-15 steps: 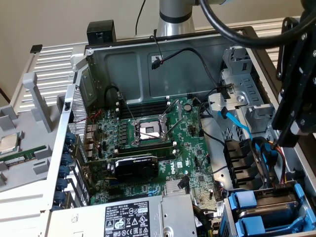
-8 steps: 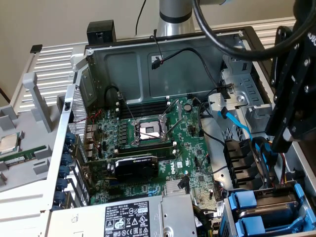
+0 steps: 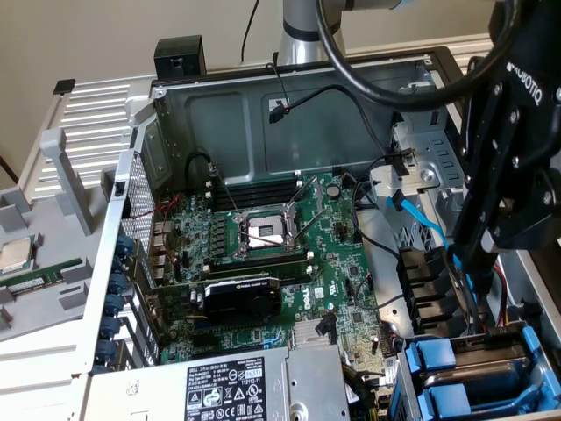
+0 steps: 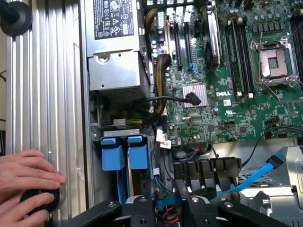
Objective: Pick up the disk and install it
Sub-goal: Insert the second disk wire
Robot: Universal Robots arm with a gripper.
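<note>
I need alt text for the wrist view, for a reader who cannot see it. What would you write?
Looking down into an open computer case: the gripper hangs above the drive bay, where blue carrier handles sit beside the green motherboard. A grey power supply box lies further along, and a person's hands rest on the metal table beside the case.

Two blue carrier tabs, two hands

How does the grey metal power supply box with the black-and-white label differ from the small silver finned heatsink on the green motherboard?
The power supply box is far larger than the heatsink. The box has flat sheet sides and a printed label; the heatsink is bare and ridged with fins. The box sits beside the motherboard; the heatsink sits on it. Both are rectangular silver-grey metal.
</note>
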